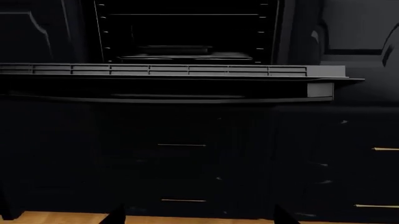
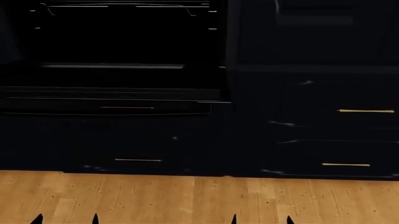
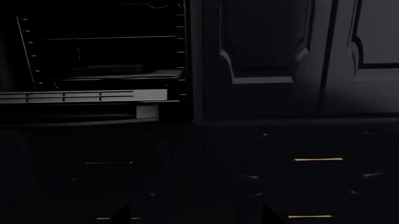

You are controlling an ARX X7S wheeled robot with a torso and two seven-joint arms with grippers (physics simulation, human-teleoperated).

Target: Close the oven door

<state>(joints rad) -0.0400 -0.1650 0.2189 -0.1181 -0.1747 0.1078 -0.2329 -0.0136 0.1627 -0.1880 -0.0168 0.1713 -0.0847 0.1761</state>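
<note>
The oven door (image 2: 112, 100) hangs open and lies flat, seen edge-on in front of the dark oven cavity (image 2: 124, 42) with its wire racks. In the left wrist view the oven door (image 1: 168, 70) shows its slotted vent strip, with the slim dark bar handle (image 1: 174, 99) just under it. In the right wrist view the oven door (image 3: 81, 96) is at one side. My left gripper (image 2: 66, 219) and right gripper (image 2: 261, 219) are low over the floor, well short of the door. Both the left gripper (image 1: 199, 219) and right gripper (image 3: 196, 217) are open and hold nothing.
Dark drawers with short brass handles (image 2: 365, 111) (image 2: 346, 164) stand right of the oven, and another brass handle (image 2: 137, 160) is below the door. Raised-panel cabinet doors (image 3: 262, 46) are above the drawers. A light wooden floor (image 2: 199, 196) runs between me and the cabinets.
</note>
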